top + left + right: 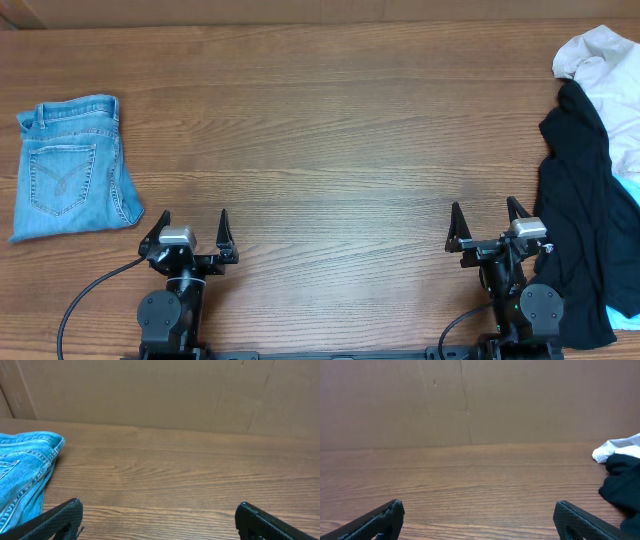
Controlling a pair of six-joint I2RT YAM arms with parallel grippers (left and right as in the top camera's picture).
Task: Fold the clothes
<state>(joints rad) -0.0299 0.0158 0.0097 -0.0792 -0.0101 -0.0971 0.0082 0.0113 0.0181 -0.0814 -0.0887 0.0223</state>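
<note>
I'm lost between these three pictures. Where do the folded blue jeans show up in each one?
Overhead: the jeans lie at the far left of the wooden table.
Left wrist: the jeans fill the lower left corner.
Right wrist: not in it.
Shared landmark: the wooden table, seen in all three.

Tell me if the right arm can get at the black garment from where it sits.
Probably yes. The black garment lies right beside the right gripper, nothing covers it, and the fingers are open and empty. It does crowd the arm's base, so the approach may be tight.
</note>
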